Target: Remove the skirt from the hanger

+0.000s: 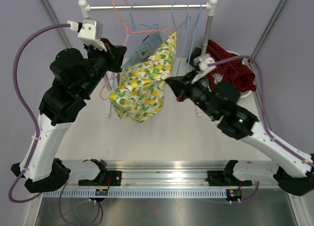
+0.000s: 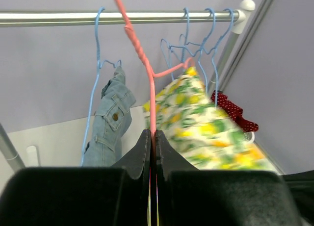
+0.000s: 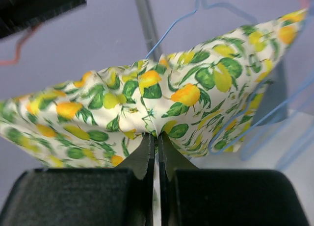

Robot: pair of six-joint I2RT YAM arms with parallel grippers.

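Note:
The skirt, white with a lemon and leaf print, hangs from a pink wire hanger held off the rail. It bunches out toward the right. My left gripper is shut on the hanger's pink wire, which runs straight between the closed fingers of the gripper. My right gripper is at the skirt's right edge. In the right wrist view that gripper is shut on a pinched fold of the skirt. The skirt drapes just right of the pink wire.
A metal rail on white posts carries several empty blue hangers and a denim garment on a blue hanger. A red dotted cloth lies in a white basket at the back right, beside the rack post.

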